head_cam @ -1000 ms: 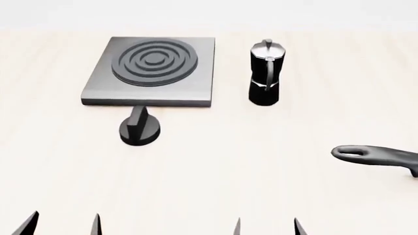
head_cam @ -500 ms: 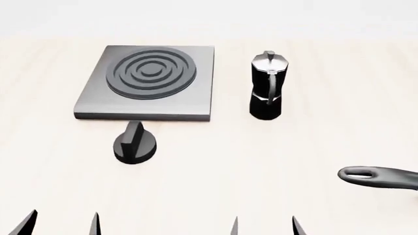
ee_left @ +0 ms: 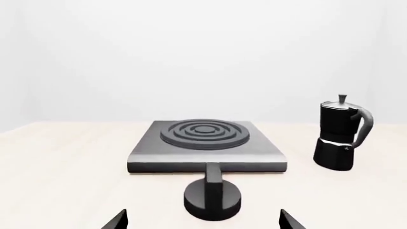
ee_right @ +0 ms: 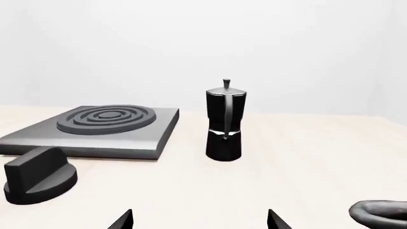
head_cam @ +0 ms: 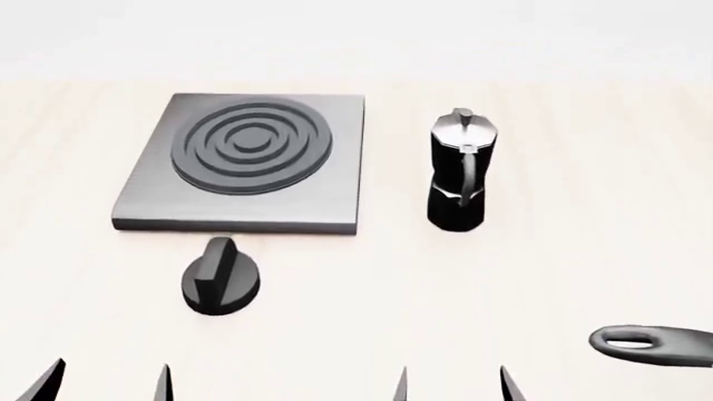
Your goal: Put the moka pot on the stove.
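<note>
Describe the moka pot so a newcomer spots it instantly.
Find the stove, the wide grey plate with dark rings. The moka pot stands upright beside it, apart. Tall, faceted black, silver lid: unlike the squat round knob nearby.

Two dark fingertips [ee_left: 117, 220] of the left gripper [ee_left: 202, 222] are seen at the edge of the view, set well apart with nothing held between them. Straight ahead of the gripper, a short black round knob [ee_left: 212, 199] is found on the pale tabletop [ee_left: 64, 181], and just beyond it the stove [ee_left: 207, 145] is laid flat with its dark rings facing up. The moka pot [ee_left: 342, 133] is stood upright on the tabletop beside the stove, apart from it and off to one side of the gripper's line.
</note>
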Controlling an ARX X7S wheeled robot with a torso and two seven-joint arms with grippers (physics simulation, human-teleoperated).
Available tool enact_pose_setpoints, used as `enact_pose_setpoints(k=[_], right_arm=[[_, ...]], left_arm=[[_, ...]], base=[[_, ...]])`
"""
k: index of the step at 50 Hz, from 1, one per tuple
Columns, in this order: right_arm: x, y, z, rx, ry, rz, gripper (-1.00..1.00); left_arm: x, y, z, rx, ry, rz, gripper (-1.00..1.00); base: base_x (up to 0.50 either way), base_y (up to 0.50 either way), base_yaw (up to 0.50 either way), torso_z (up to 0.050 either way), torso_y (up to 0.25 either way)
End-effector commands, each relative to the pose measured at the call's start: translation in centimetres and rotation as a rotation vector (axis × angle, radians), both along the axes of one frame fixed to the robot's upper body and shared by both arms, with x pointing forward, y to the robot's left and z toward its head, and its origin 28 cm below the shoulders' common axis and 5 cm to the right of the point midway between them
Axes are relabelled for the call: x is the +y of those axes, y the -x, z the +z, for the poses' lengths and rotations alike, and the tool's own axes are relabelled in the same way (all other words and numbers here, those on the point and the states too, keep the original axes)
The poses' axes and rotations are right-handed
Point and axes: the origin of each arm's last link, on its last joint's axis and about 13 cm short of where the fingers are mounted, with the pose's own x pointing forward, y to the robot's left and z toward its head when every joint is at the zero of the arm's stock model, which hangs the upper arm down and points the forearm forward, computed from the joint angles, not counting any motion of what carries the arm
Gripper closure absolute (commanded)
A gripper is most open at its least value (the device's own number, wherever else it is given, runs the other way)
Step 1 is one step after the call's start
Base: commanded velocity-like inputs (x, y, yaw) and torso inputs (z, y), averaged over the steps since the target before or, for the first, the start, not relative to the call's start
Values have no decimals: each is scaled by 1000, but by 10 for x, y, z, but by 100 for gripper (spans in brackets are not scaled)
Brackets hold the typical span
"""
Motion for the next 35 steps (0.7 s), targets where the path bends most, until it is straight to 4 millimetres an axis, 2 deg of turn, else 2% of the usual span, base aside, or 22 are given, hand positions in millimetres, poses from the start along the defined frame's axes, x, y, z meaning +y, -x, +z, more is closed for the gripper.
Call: enact_pose_setpoints(k=[1,35], right_arm=[[0,-3,0,-3,1,3,-100],[1,0,3,-11,5,4,-100]], left_arm=[[0,0,1,-1,-1,-1,-100],[1,0,1,3,-3,2,-100]], base=[[172,0,0,0,0],[175,0,0,0,0]])
